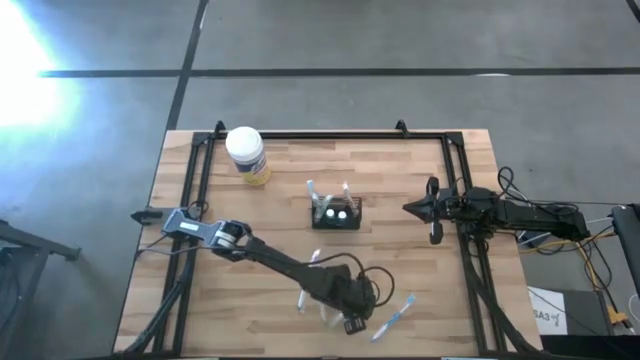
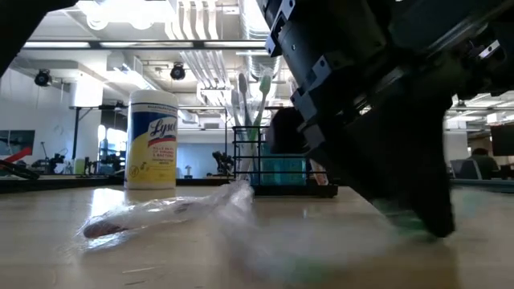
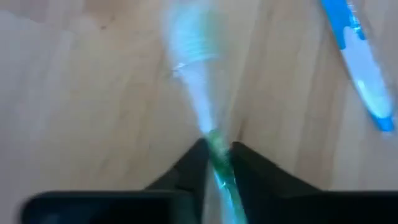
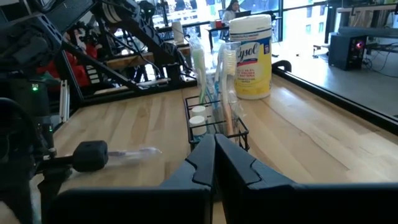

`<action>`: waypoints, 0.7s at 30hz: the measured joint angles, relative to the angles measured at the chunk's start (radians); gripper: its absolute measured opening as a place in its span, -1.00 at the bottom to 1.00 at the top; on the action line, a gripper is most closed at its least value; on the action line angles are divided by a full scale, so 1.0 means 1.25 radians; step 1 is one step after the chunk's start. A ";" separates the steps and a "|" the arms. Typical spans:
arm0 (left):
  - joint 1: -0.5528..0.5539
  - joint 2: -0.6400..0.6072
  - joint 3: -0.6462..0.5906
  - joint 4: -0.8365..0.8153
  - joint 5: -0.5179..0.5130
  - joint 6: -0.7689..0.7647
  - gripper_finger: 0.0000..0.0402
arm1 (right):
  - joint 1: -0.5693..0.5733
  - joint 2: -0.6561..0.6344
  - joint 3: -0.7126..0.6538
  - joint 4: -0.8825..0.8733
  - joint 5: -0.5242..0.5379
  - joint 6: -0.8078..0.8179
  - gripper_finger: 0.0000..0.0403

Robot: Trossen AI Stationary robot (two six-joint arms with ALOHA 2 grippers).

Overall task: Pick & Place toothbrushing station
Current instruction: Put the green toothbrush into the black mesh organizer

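Note:
The toothbrushing station (image 1: 336,214) is a small black wire holder standing on the table's middle with upright toothbrushes in it; it also shows in the low view (image 2: 277,164) and the right wrist view (image 4: 214,121). My left gripper (image 1: 352,320) is near the table's near edge, closing on a green and white toothbrush (image 3: 196,81). A blue and white toothbrush (image 1: 395,316) lies on the table just right of it. A toothbrush in a clear wrapper (image 2: 161,217) lies left of it. My right gripper (image 1: 410,208) waits shut and empty, right of the holder. My left gripper has the green part of the toothbrush's handle (image 3: 216,144) between its two fingertips, not yet pinched. The fingers slant down and lie along the brush, whose white head end (image 3: 189,43) sticks out beyond them. Whether the brush is clear of the table I cannot tell.
A round white-lidded jar with a yellow label (image 1: 248,156) stands at the far left of the table. A black frame (image 1: 330,134) runs along the table's far and side edges. Bare wood lies between the holder and my left gripper.

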 joint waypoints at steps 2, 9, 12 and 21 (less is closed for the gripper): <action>0.004 -0.001 0.000 -0.006 0.001 0.011 -0.84 | 0.000 0.000 0.000 0.000 0.000 0.000 -0.96; 0.007 -0.005 -0.002 -0.010 0.003 0.031 -0.79 | 0.000 0.000 0.000 0.000 0.000 0.000 -0.96; 0.007 -0.019 -0.004 0.001 0.004 0.048 -0.81 | 0.000 0.000 0.000 0.000 0.000 0.000 -0.96; -0.007 -0.210 -0.036 0.093 -0.135 0.185 -0.94 | 0.000 0.006 0.000 -0.001 0.000 0.014 -0.96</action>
